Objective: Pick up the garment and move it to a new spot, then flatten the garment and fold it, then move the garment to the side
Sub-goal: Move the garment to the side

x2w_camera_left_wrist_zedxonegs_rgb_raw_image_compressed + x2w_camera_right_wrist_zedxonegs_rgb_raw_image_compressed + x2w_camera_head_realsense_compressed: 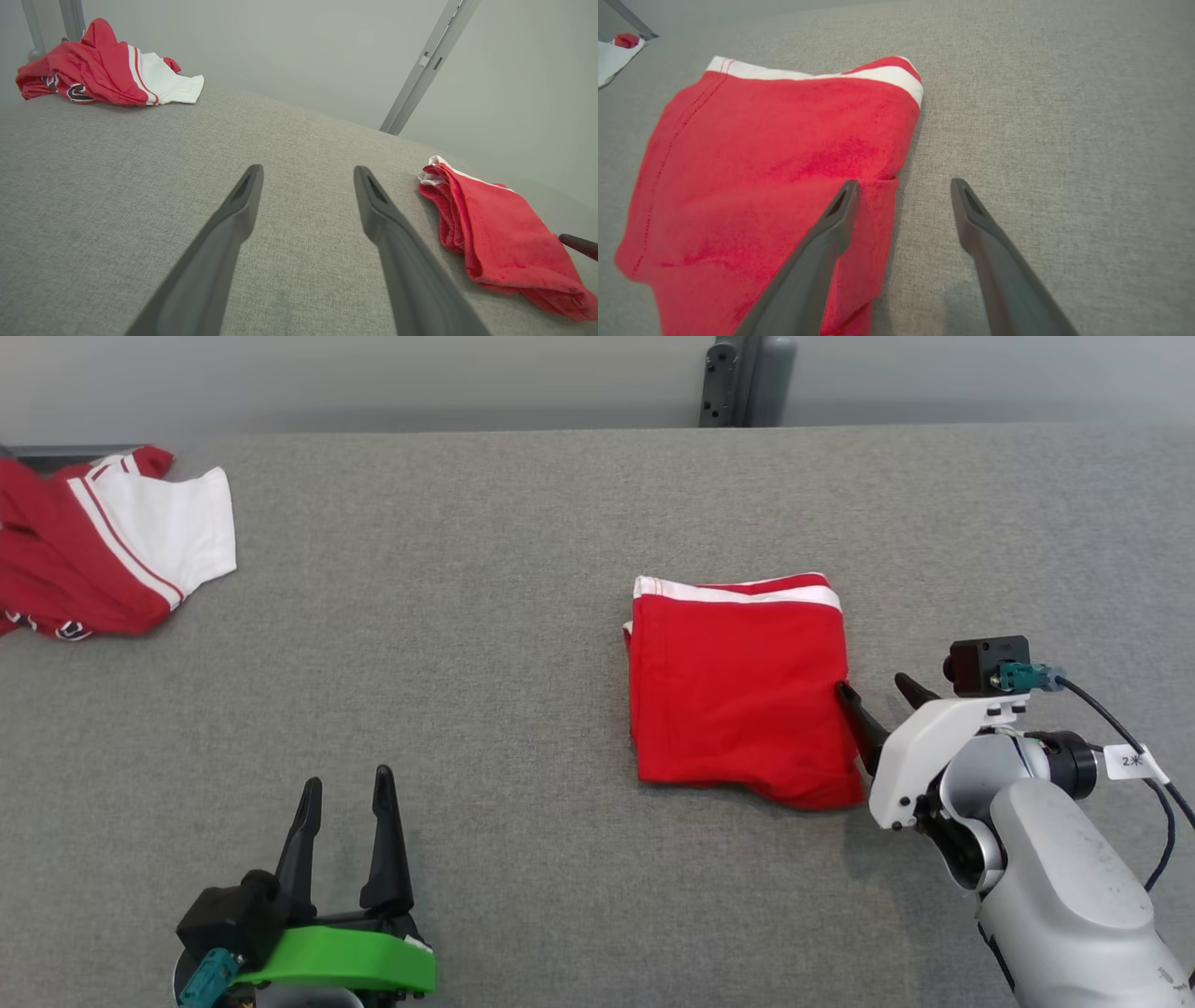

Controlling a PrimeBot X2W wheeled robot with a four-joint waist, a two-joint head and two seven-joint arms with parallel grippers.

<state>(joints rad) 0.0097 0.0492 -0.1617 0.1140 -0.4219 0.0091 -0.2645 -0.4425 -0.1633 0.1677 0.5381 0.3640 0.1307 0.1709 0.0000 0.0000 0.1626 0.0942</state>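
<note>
— What's on the grey worktop (523,616) right now?

— The biggest thing is the folded red garment (738,691), a tidy rectangle lying flat with a white band along its far edge. Well off to its left, at the far edge, sits a crumpled red-and-white heap (103,555), apart from everything else.

— And the arms?

— The right end effector (872,683) is at the garment's right edge, fingers spread. One finger reaches over the red cloth, the other over bare worktop just beside it. It isn't pinching anything. The left end effector (347,777) hangs well to the garment's left and nearer the robot, fingers spread too, holding nothing.

— So which step is this?

— The folding looks done, so I'd say it's the last step, moving it aside. Next the right fingers need to close on that edge through all the layers, then carry the garment gently so the fold holds.
</note>
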